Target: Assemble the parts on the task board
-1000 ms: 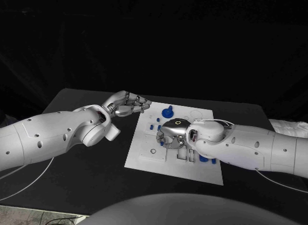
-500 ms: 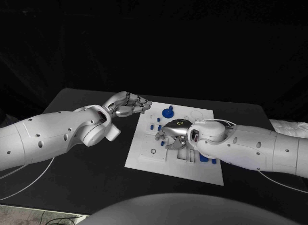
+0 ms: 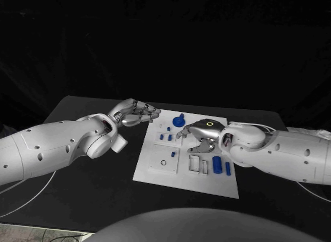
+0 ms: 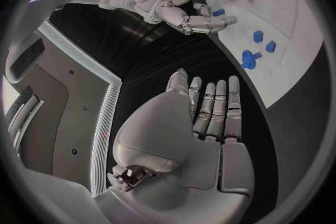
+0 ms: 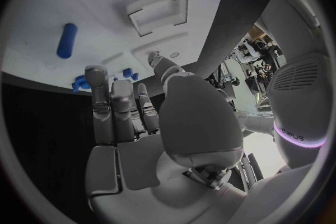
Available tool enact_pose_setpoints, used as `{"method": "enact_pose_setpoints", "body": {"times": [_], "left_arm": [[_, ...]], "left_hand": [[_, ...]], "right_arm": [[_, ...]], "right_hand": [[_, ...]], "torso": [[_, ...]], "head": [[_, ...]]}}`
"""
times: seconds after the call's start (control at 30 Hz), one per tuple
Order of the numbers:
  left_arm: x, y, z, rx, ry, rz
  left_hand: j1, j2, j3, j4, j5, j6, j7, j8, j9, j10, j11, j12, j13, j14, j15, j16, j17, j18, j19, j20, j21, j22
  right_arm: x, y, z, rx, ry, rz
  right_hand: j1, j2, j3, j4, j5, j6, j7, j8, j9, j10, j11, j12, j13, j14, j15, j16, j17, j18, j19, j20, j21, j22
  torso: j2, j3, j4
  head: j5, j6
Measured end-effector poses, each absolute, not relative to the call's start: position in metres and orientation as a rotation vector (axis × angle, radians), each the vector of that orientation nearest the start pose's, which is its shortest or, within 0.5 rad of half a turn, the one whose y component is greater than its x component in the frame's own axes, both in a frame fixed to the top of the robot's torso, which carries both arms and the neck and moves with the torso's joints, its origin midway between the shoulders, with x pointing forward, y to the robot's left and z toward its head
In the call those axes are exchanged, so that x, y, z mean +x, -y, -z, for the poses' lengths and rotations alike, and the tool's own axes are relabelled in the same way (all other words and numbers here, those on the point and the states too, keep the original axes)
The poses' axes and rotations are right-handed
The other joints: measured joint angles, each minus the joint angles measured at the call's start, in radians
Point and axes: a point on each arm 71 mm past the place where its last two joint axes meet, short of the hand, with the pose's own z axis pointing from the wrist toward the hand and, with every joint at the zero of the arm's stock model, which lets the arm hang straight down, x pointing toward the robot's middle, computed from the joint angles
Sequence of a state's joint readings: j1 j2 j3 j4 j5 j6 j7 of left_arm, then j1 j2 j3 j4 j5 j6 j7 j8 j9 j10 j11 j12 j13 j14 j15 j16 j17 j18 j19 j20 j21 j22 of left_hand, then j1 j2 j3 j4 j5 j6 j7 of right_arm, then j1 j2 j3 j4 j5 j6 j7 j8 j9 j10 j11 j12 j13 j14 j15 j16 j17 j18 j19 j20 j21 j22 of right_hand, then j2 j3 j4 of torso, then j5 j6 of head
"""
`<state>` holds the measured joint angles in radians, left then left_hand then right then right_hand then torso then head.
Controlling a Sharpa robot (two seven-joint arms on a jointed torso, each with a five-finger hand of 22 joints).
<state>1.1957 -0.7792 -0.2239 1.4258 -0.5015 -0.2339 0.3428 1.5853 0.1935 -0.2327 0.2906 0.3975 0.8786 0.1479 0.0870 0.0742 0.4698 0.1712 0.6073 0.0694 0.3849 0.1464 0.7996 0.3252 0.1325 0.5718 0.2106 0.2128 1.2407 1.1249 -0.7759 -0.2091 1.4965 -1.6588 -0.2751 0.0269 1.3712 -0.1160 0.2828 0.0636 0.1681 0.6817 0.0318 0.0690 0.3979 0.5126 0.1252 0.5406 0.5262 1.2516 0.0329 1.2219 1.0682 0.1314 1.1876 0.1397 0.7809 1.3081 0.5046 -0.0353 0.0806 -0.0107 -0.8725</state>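
Both of my hands hold nothing at this moment. My right hand (image 3: 197, 136) hovers over the middle of the board (image 3: 176, 174), fingers loosely spread and pointing down toward the small blue parts (image 3: 166, 136) at the board's left, but it is moving away from them, to the right. My left hand (image 3: 139, 113) hangs off the board's far left corner, over the tabletop (image 3: 86, 176), fingers curled inward around nothing; I read that as keeping it out of the way while the right one works. A blue knob (image 3: 179, 121) stands near the far edge, just beyond my right hand. Two blue pins (image 3: 217, 165) lie side by side toward the near right, next to the pale rectangular slots (image 3: 195, 162); these slots look like seats meant for such pieces. A small ring (image 3: 162, 163) sits at the near left. Most parts lie loose, so I judge assembly is far from finished.
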Motion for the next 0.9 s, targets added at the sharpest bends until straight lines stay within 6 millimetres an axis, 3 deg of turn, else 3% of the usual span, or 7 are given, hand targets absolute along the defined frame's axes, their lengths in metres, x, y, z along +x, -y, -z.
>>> {"method": "enact_pose_setpoints", "body": {"times": [0.2, 0.37, 0.47, 0.53, 0.77, 0.9], "left_arm": [[0.471, -0.195, 0.249, -0.556, -1.800, 1.328], [0.471, -0.195, 0.249, -0.558, -1.800, 1.329], [0.471, -0.196, 0.250, -0.560, -1.801, 1.329], [0.471, -0.196, 0.250, -0.561, -1.801, 1.329], [0.470, -0.195, 0.251, -0.562, -1.803, 1.331], [0.470, -0.195, 0.251, -0.562, -1.804, 1.331]], "left_hand": [[0.000, 0.000, 0.000, 0.000, 0.000, 0.000, 0.000, 0.000, 0.000, 0.000, 0.000, 0.000, 0.000, 0.000, 0.000, 0.000, 0.000, 0.000, 0.000, 0.000, 0.000, 0.000], [0.000, 0.000, 0.000, 0.000, 0.000, 0.000, 0.000, 0.000, 0.000, 0.000, 0.000, 0.000, 0.000, 0.000, 0.000, 0.000, -0.001, 0.000, 0.000, 0.000, 0.000, 0.000], [0.000, 0.000, 0.000, 0.000, 0.000, 0.000, 0.000, 0.000, 0.000, 0.000, 0.000, 0.000, 0.000, 0.000, 0.000, 0.000, -0.001, 0.000, 0.000, 0.000, 0.000, 0.000], [0.000, 0.000, 0.000, 0.000, 0.000, 0.000, 0.000, 0.000, 0.000, 0.000, 0.000, 0.000, 0.000, 0.000, 0.000, 0.000, -0.001, 0.000, 0.000, 0.000, 0.000, 0.000], [0.000, 0.000, 0.000, 0.000, 0.000, 0.000, 0.000, 0.000, 0.000, 0.000, 0.000, 0.000, 0.000, 0.000, 0.000, 0.004, -0.001, 0.000, 0.000, 0.000, 0.000, 0.001], [0.000, 0.000, 0.000, 0.000, 0.000, 0.000, 0.000, 0.000, 0.000, 0.000, 0.000, 0.000, 0.000, 0.000, 0.000, 0.004, -0.002, 0.000, 0.000, 0.000, 0.000, 0.001]], "right_arm": [[0.441, 0.206, 0.258, -0.460, -1.743, -0.664], [0.445, 0.228, 0.256, -0.412, -1.737, -0.624], [0.447, 0.238, 0.256, -0.394, -1.740, -0.598], [0.449, 0.243, 0.258, -0.385, -1.744, -0.581], [0.452, 0.254, 0.269, -0.363, -1.770, -0.537], [0.452, 0.253, 0.275, -0.361, -1.783, -0.534]], "right_hand": [[0.000, 0.000, -0.028, 0.028, 0.000, 0.020, 0.020, 0.008, -0.030, 0.000, 0.000, -0.030, -0.065, 0.048, -0.001, 0.039, 0.035, 0.000, 0.058, -0.002, 0.074, 0.000], [0.000, 0.000, -0.047, 0.064, 0.000, 0.042, 0.025, 0.014, -0.051, 0.008, 0.008, -0.058, -0.115, 0.080, -0.001, 0.069, 0.066, 0.000, 0.092, -0.002, 0.128, 0.000], [-0.005, -0.005, -0.057, 0.093, 0.000, 0.073, 0.044, 0.026, -0.058, 0.029, 0.007, -0.058, -0.141, 0.094, -0.004, 0.089, 0.086, 0.000, 0.106, -0.006, 0.156, 0.000], [-0.005, -0.005, -0.063, 0.100, 0.000, 0.086, 0.048, 0.027, -0.059, 0.044, 0.006, -0.058, -0.147, 0.097, -0.001, 0.090, 0.091, 0.000, 0.110, -0.002, 0.162, 0.000], [0.001, 0.001, -0.053, 0.095, 0.080, 0.115, 0.059, 0.039, -0.060, 0.125, -0.002, -0.011, -0.149, 0.101, -0.005, 0.096, 0.090, 0.000, 0.113, -0.006, 0.170, 0.000], [0.002, 0.002, -0.048, 0.090, 0.101, 0.125, 0.064, 0.047, -0.060, 0.162, -0.008, 0.015, -0.141, 0.101, -0.005, 0.096, 0.091, 0.000, 0.117, -0.009, 0.177, 0.000]], "torso": [[-0.001, 0.0000, 0.0000], [0.000, 0.0007, -0.0003], [0.001, 0.0013, -0.0005], [0.001, 0.0013, -0.0005], [0.001, 0.0010, 0.0001], [0.001, 0.0010, 0.0004]], "head": [[-0.003, 0.000], [-0.008, 0.000], [-0.011, 0.000], [-0.013, 0.000], [-0.018, 0.000], [-0.018, 0.000]]}}
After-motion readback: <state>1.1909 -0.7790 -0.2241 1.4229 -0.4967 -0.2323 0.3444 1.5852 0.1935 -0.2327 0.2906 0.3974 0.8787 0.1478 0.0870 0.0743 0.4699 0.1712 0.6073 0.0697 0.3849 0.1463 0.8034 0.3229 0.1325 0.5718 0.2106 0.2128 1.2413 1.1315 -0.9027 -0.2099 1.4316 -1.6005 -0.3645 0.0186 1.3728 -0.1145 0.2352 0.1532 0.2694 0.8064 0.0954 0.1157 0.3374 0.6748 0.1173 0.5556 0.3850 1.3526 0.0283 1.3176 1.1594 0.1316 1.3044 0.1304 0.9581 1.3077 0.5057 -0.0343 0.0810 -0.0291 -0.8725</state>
